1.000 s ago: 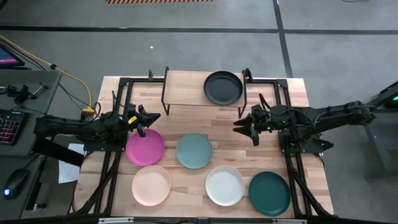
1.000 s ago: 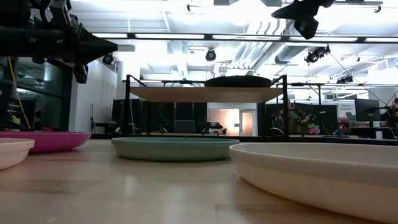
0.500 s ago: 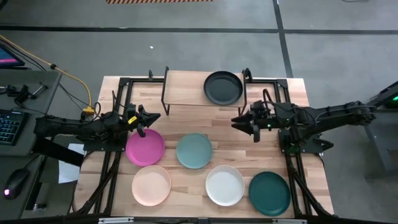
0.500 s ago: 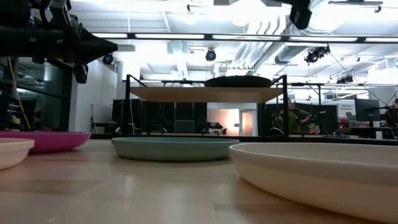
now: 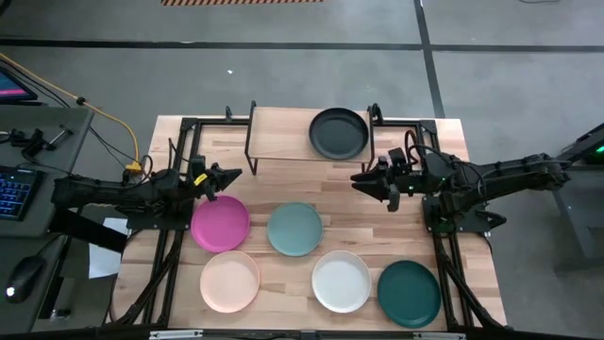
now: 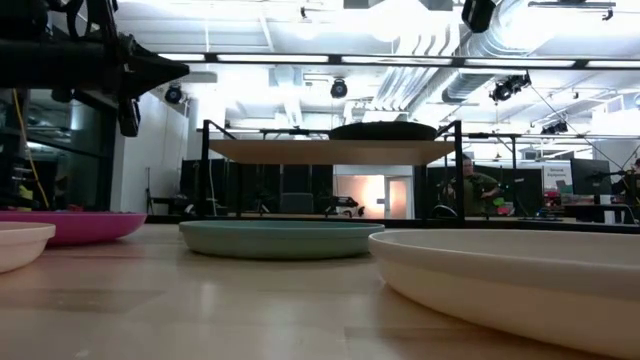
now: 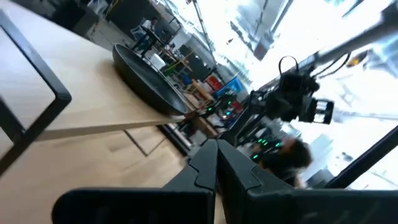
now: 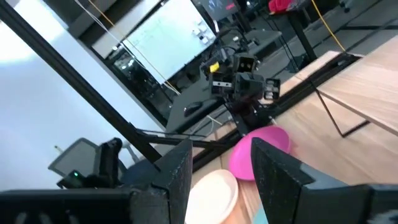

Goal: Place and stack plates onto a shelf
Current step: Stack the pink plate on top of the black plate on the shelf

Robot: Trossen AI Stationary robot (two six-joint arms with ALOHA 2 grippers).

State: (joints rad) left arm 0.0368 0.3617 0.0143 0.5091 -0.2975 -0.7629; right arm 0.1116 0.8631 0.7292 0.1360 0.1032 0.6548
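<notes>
The shelf (image 5: 283,132) stands at the table's far edge, and the black plate (image 5: 339,133) lies on the right half of its board. Five plates lie flat on the table: magenta pink (image 5: 220,223), light blue-teal (image 5: 294,229), peach (image 5: 229,280), white (image 5: 342,280) and dark teal (image 5: 409,293). My left gripper (image 5: 238,173) is shut and hovers above the far rim of the pink plate, pointing right. My right gripper (image 5: 355,180) is open and hovers in the air in front of the shelf's right end, pointing left. Both hold nothing.
Black frame rails (image 5: 179,151) run along the table's left and right sides under both arms. The shelf board's left half (image 5: 278,127) is bare wood. A bare strip of table (image 5: 302,184) lies between the shelf and the row of plates. A desk with a keyboard (image 5: 14,189) stands off the table's left.
My right gripper has risen, leaving the low view almost entirely, and has drifted a little toward the far edge and the shelf. The plates and the shelf have not moved.
</notes>
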